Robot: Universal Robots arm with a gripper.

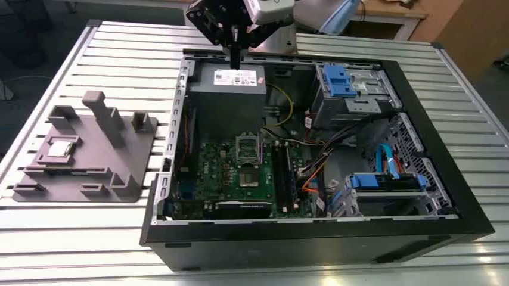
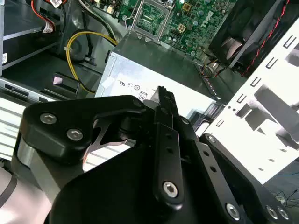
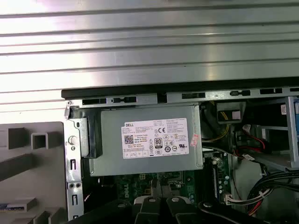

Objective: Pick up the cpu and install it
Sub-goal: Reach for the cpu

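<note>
- Ribbed metal table (image 1: 95, 53) carries an open computer case (image 1: 318, 244). To the exterior view's left of the case sits a grey plastic holder (image 1: 119, 173) with upright posts.
- The cpu (image 1: 62, 148) lies flat in a recess of that holder, metal top up, well apart from the gripper.
- The gripper (image 1: 235, 64) hangs over the far end of the case, above the grey power supply box (image 1: 230, 89). In the second wrist view its fingers (image 2: 164, 100) look pressed together with nothing between them.
- Inside the case, the green board (image 1: 230, 173) has a metal socket frame (image 1: 248, 147) near its middle.
- As a judgement, the chip should be very light, thin and rigid, with a smooth metal lid that could slip.
- Its underside is likely delicate. It calls for a gentle pinch on two opposite edges of the pale rim, kept level, with no pressing on the flat faces.
- The holder's low walls stand close round the chip, so room for fingers beside its edges looks tight.
</note>
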